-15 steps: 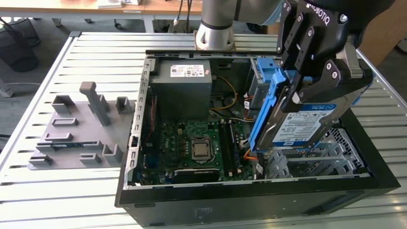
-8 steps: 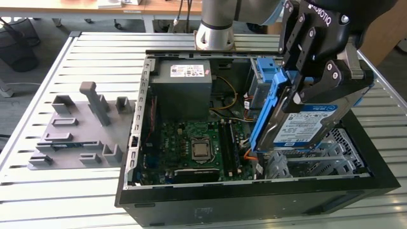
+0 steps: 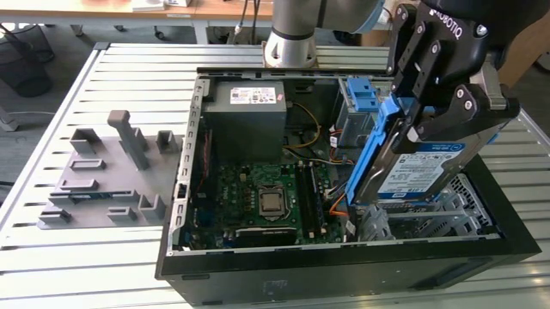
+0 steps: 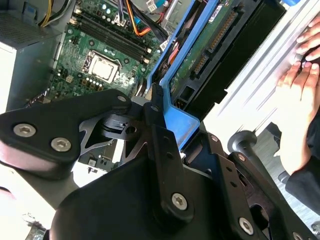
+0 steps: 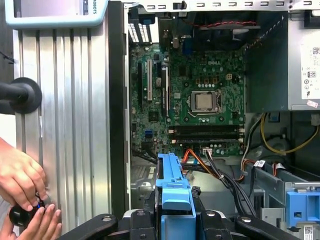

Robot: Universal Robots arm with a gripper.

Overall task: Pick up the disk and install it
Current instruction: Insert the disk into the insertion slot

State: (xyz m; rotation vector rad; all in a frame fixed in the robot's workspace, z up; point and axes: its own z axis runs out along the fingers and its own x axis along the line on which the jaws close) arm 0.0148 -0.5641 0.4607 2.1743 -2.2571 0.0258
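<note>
The disk [image 3: 419,172], silver with a white-and-blue label and blue rails, hangs tilted on edge above the drive cage [image 3: 447,215] at the exterior view's right side of the open computer case [image 3: 344,264]. My gripper [image 3: 447,129] is shut on its upper end. In the second wrist view the disk's green circuit-board underside [image 4: 210,45] and a blue rail run out from between the black fingers [image 4: 157,107]. In the first wrist view the disk's blue rail [image 5: 172,187] stands on edge between the fingers, over the case interior.
Inside the case lie the motherboard [image 3: 262,193], a grey power-supply box [image 3: 249,109], orange and black cables [image 3: 335,193] and a blue latch piece [image 3: 361,93]. A grey fixture [image 3: 112,167] sits on the slatted table at the exterior view's left. A person's hands [image 5: 25,180] rest beside the case.
</note>
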